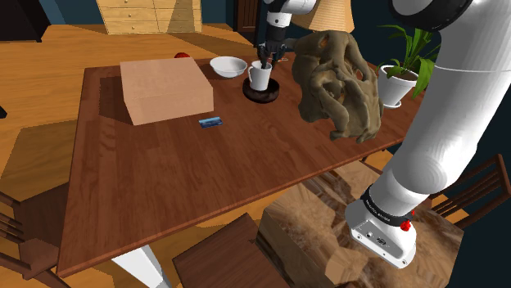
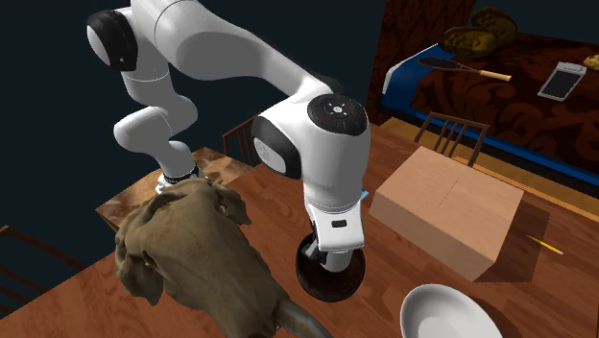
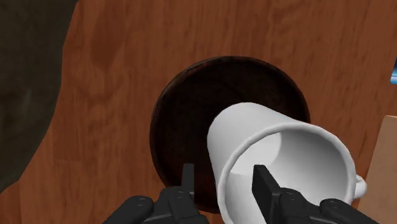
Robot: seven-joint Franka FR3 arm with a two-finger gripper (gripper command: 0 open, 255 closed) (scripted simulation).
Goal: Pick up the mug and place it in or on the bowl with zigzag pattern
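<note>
While the gripper (image 3: pixel 224 178) hangs straight above the dark bowl (image 3: pixel 191 108), we note the white mug (image 3: pixel 286 153) standing upright inside that bowl, its long axis in line with the fingers (image 3: pixel 188 184). They sit narrow, straddling the mug's wall: one inside the mouth, one outside with bowl showing between, so nothing is clasped. We judge the next move is straight up from the bowl.
</note>
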